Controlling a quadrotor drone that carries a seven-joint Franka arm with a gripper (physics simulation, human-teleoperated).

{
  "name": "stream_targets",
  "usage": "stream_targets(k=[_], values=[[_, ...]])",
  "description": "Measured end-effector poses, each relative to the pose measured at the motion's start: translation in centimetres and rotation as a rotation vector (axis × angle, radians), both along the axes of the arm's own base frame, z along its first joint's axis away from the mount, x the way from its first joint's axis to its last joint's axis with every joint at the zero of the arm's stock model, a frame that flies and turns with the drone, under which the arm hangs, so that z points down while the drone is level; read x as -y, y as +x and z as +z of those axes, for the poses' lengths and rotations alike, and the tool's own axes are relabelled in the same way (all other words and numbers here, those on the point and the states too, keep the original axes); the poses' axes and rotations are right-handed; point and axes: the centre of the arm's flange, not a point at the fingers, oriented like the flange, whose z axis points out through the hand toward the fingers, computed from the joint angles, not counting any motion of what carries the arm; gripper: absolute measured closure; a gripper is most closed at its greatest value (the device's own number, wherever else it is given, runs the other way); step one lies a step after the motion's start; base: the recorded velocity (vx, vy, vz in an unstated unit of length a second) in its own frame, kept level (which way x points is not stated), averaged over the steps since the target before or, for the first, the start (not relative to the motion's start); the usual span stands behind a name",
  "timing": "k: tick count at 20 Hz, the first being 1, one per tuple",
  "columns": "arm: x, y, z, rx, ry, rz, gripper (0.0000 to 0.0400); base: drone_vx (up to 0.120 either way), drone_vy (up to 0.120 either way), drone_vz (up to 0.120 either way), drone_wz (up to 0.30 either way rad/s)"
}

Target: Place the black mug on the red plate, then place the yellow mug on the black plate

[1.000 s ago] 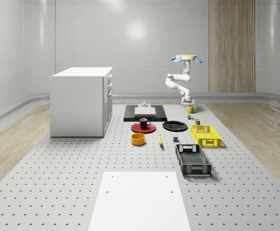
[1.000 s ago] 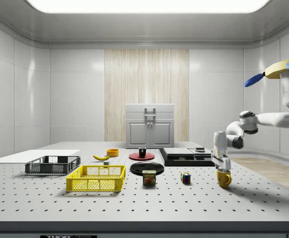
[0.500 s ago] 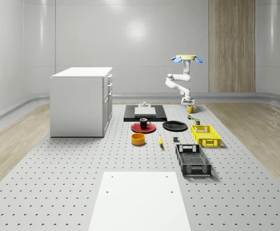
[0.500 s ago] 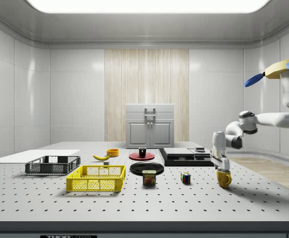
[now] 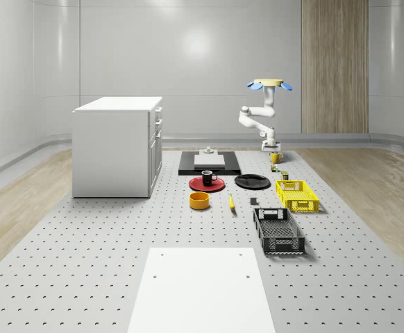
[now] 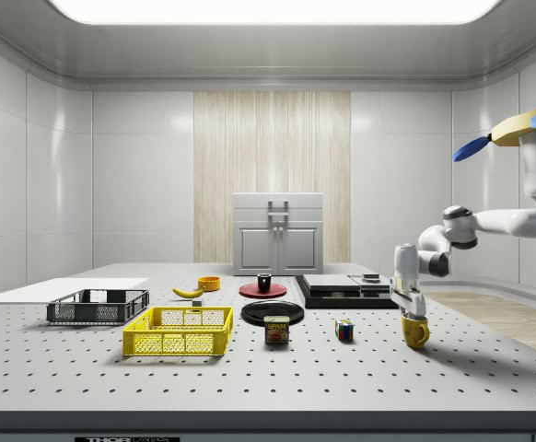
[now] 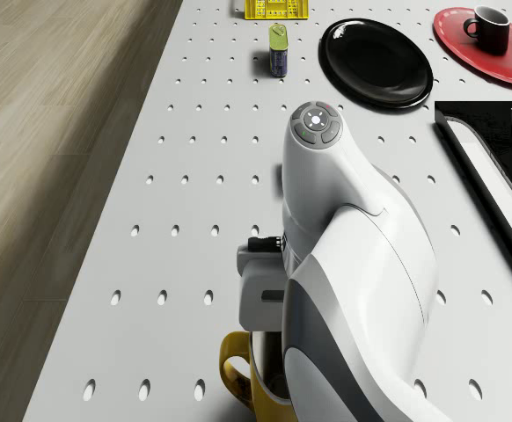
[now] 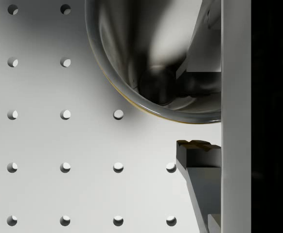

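Since the earlier frames the arm has lowered very slightly and nothing on the table has moved; the drone (image 5: 272,84) hovers over the table's far end, and the gripper (image 6: 413,311) is down on the yellow mug (image 6: 415,331), jaws spread, one finger (image 8: 195,153) outside the rim and the other inside. Close squarely on the mug's wall and confirm the pinch before lifting. The black mug (image 5: 207,177) already sits on the red plate (image 5: 197,184); the black plate (image 5: 252,182) lies just beside it, and the route over the can (image 7: 278,47) is otherwise open.
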Motion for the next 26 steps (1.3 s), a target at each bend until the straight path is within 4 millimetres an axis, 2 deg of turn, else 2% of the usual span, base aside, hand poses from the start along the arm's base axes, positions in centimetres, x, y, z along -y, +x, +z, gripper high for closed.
stream_targets(k=[4, 11, 13, 26], values=[[0.0, 0.0, -0.9, 0.0, 0.0, 0.0, 0.0285, 0.0, 0.0, 0.02, 0.0], [0.0, 0.0, -3.2, 0.0, 0.0, 0.0, 0.0289, 0.0, 0.0, 0.12, 0.0], [0.0, 0.0, -3.5, 0.0, 0.0, 0.0, 0.0289, 0.12, -0.08, 0.12, 0.0], [0.0, 0.0, -4.2, 0.0, 0.0, 0.0, 0.029, 0.12, -0.12, 0.0, 0.0]])
